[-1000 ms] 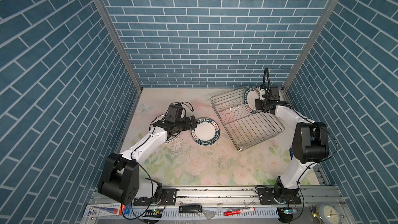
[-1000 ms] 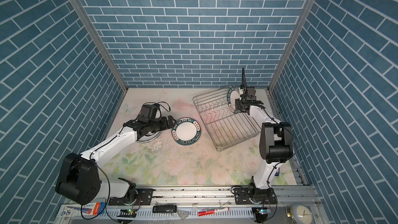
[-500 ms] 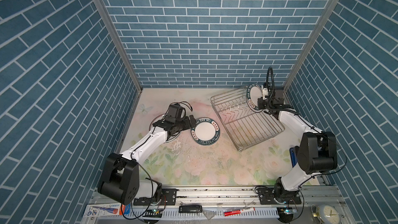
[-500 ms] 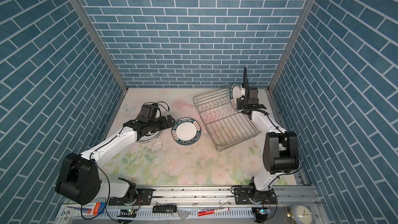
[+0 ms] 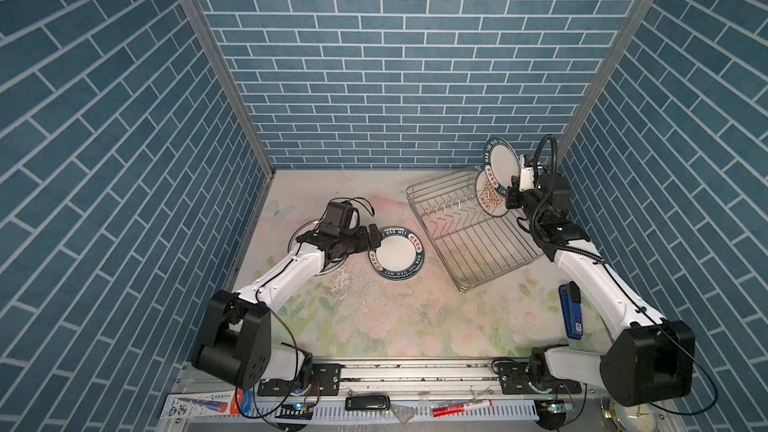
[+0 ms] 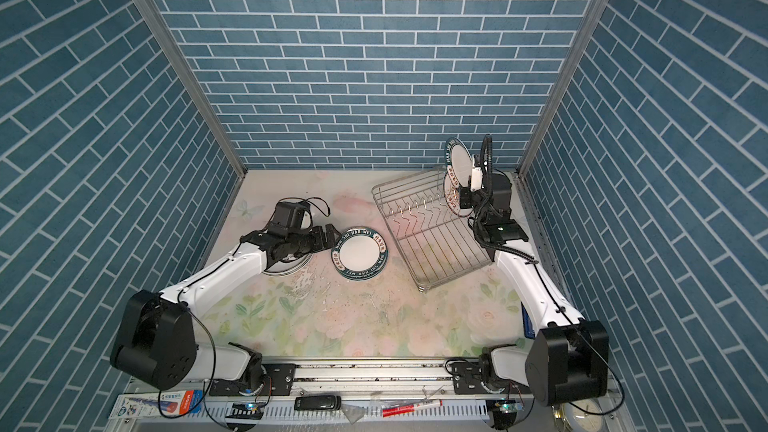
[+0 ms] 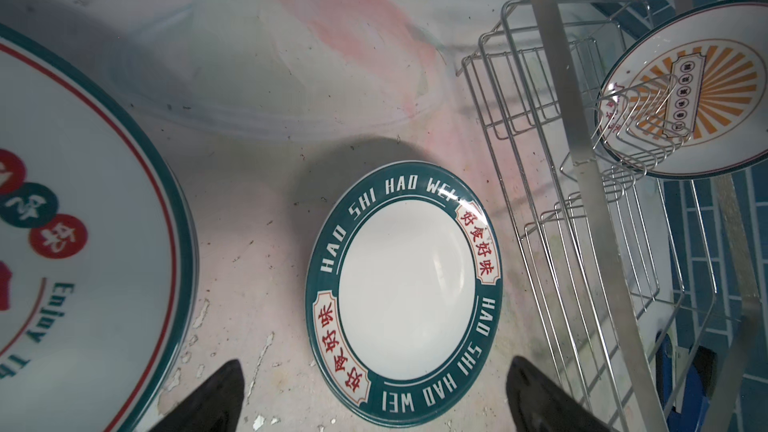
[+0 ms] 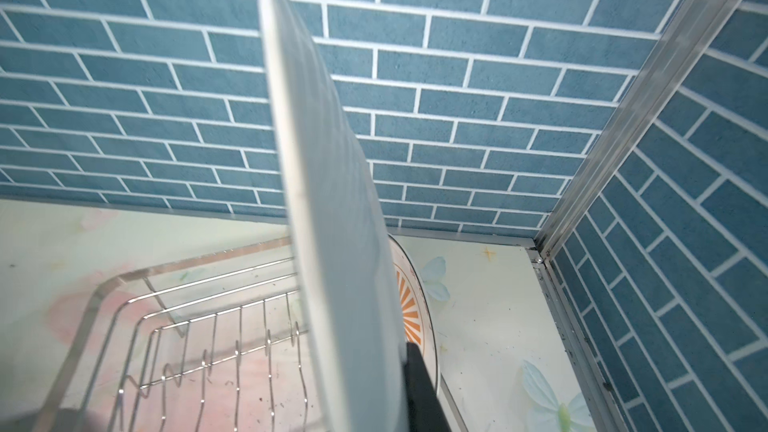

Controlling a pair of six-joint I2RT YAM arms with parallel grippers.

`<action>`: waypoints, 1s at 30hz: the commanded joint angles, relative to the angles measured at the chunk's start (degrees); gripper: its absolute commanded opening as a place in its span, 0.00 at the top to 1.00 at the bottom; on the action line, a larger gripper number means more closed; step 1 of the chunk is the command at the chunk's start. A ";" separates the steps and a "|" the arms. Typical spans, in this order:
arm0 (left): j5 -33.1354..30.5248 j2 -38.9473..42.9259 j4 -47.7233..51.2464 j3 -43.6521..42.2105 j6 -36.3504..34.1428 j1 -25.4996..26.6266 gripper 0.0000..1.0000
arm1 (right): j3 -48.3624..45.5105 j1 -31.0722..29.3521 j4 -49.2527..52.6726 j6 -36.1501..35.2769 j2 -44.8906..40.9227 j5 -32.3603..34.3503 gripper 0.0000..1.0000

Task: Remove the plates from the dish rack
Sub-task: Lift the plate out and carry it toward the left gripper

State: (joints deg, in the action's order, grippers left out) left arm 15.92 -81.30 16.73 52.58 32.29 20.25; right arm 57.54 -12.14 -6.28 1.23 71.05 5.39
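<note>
Right gripper [image 5: 518, 174] pinching edge of green-rimmed plate [image 5: 502, 161], held upright above far right end of dish rack [image 5: 484, 245]. Sunburst plate [image 5: 490, 198] stands in rack's far slot beneath. Left gripper [image 5: 371, 238] spread wide, just left of lettered plate [image 7: 405, 288] reading "HAO SHI HAO WEI", flat on tabletop [image 5: 374, 317]. Larger plate [image 7: 83, 222] under left arm: "Enjoy Th…", possibly more, cut off.

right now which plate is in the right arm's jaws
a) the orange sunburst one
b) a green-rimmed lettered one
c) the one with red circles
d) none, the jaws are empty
b: the right arm's jaws are shut on the edge of the green-rimmed plate, held up above the dish rack, while the orange sunburst plate stands in the rack's slots.
</note>
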 commanded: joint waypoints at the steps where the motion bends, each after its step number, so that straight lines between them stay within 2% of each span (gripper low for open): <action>1: 3.53 -1.23 -1.50 0.20 -1.02 -0.23 0.01 | -3.57 -0.60 -4.49 8.06 -2.80 -2.67 1.00; 6: 5.19 0.71 -5.05 -1.59 -1.01 -0.21 0.01 | -6.51 -1.31 -3.82 17.91 -4.89 -7.24 1.00; 11: 7.56 2.27 -8.22 -2.74 -1.20 -0.23 0.01 | -5.89 -1.62 -0.55 30.23 -3.13 -18.99 1.00; 18: 10.39 4.05 -12.80 -4.82 -0.74 -0.21 0.01 | -2.42 -1.80 5.97 39.38 1.16 -30.38 1.00; 22: 12.05 4.60 -15.98 -6.10 -0.34 -0.21 0.01 | -2.33 -2.08 1.63 42.39 6.02 -40.41 1.00; 26: 12.70 4.48 -17.35 -6.57 -0.23 -0.26 0.01 | -2.52 -3.21 -2.78 43.59 10.15 -44.74 1.00; 30: 13.79 3.59 -18.69 -6.77 -0.01 -0.21 0.01 | -3.81 -4.33 -12.34 48.68 14.92 -50.26 1.00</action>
State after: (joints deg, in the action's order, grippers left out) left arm 28.12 -77.58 0.60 46.63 32.38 20.23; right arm 51.81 -15.79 -7.97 44.71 84.71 -37.60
